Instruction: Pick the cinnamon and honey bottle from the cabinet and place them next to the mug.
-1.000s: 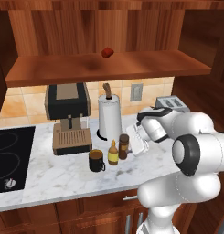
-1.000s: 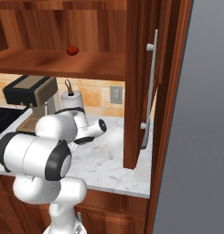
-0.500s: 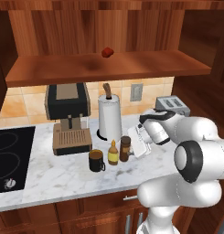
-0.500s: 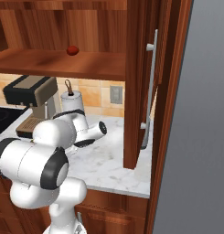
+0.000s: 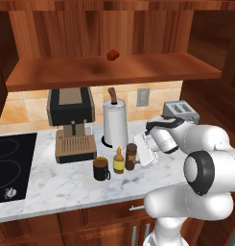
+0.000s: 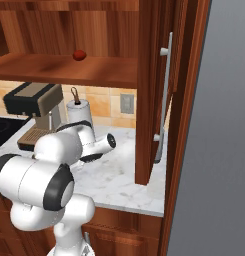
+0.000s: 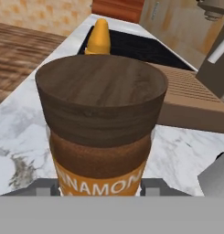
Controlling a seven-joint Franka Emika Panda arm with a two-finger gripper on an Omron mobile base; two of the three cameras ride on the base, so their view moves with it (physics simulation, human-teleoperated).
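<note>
A white marbled surface (image 5: 66, 185) runs under an open reddish wooden cabinet (image 5: 114, 72), with tan tile behind it and a black cooktop (image 5: 11, 170) at its left end.

The cinnamon (image 5: 131, 156) stands upright on the surface, dark cap on top, and in my hand view it looms close (image 7: 102, 123) — the cap and the orange label fill the middle, and my two finger tips sit low on either side of the jar. My pincer (image 5: 144, 154) is right against it on its right side; whether the fingers press the jar or merely flank it, I cannot tell.

Just left of the cinnamon stands the honey bottle (image 5: 119, 161), its yellow tip showing behind the jar in the hand view (image 7: 98, 36). Left again, just beside the bottle, is the mug (image 5: 100, 169) — the three make a short row on the surface, close together.

Behind them rises a white paper towel roll (image 5: 115, 125) on its holder, and to its left the black-and-tan coffee machine (image 5: 71, 122). A toaster (image 5: 180, 111) sits at the back right. A small red lump (image 5: 112, 55) lies on the cabinet shelf.
</note>
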